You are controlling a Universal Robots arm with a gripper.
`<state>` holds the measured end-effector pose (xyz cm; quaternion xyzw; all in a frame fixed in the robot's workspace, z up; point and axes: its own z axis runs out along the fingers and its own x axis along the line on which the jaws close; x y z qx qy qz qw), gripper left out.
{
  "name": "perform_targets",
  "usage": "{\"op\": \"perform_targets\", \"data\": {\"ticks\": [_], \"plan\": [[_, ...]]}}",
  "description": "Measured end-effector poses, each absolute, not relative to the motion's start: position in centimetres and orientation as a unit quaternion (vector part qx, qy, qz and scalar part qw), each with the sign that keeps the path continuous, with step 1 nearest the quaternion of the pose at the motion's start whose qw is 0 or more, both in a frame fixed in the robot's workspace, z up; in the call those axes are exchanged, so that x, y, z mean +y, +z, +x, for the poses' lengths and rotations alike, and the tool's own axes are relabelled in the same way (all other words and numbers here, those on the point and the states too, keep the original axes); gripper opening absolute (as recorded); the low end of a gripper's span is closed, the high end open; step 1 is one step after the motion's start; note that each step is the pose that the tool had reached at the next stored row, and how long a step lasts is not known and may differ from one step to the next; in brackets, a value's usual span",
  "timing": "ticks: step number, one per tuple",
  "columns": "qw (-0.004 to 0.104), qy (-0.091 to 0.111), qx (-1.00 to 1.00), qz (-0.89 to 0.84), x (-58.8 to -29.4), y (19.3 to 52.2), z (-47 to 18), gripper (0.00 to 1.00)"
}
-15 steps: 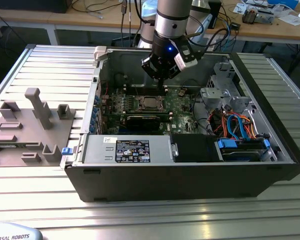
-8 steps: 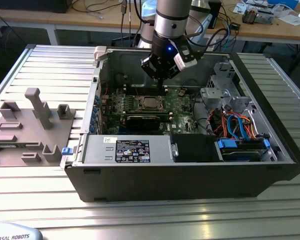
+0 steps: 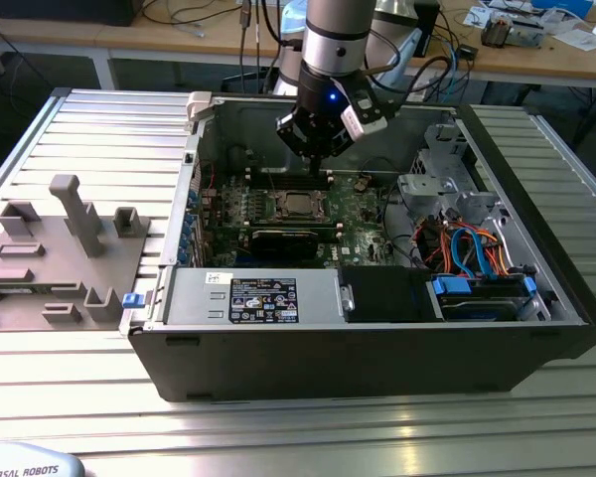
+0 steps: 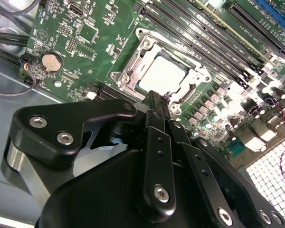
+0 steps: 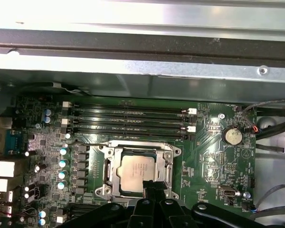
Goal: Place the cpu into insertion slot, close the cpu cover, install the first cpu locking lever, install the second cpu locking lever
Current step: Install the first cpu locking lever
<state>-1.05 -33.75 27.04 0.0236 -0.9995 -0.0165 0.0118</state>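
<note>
1. The cpu (image 5: 138,172) lies seated in its socket on the motherboard (image 3: 363,234), with the cpu cover (image 5: 168,164) framing it, apparently down.
2. The gripper (image 4: 153,97) hovers at the socket's edge, fingers pressed together, holding nothing.
3. I'd press straight down, avoiding the memory slots (image 5: 128,121).

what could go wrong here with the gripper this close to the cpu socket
The gripper sits right at the edge of the cpu cover, which lies down around the cpu. A slight misalignment could scrape the chip's metal top or the cover frame. The memory slots and small capacitors stand close by, so a sideways slip might strike them.
</note>
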Motion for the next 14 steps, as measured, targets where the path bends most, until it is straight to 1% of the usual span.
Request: {"op": "perform_targets", "data": {"ticks": [14], "plan": [[0.012, -0.016, -1.000, 0.024, -33.8, 27.0, -2.2, 0.11]]}}
